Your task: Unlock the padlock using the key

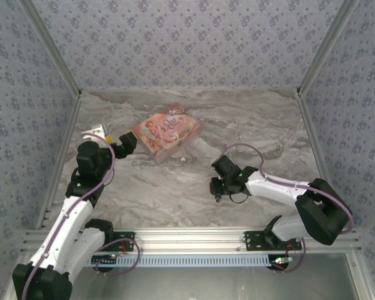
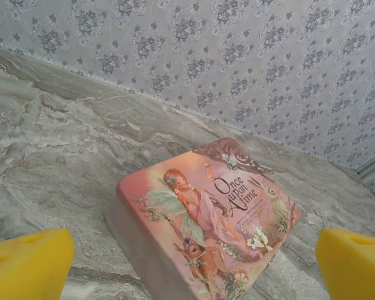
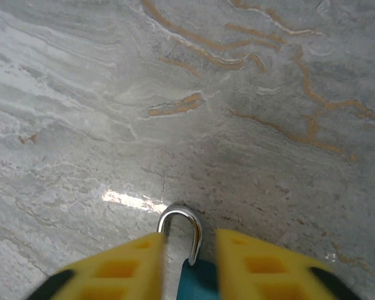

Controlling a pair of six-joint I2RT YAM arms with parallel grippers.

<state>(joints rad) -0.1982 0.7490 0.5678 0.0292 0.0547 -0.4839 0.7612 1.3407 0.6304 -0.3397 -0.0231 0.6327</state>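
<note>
The padlock (image 3: 199,232) lies on the marble table (image 3: 250,106), its silver shackle pointing away and its blue body low in the right wrist view. My right gripper (image 3: 190,259) straddles it with the yellow fingers (image 3: 262,262) apart; a strip of table shows between the left finger and the blue body. In the top view the right gripper (image 1: 220,186) is low over the table's middle right. My left gripper (image 1: 122,144) stands wide open beside the near-left corner of a pink illustrated box (image 2: 206,212), holding nothing. The key sticks out of the padlock's near end.
The pink box (image 1: 167,131) lies at the back centre-left. A small pale part of my left gripper shows by the left wall rail. Patterned walls close the table at the left, back and right.
</note>
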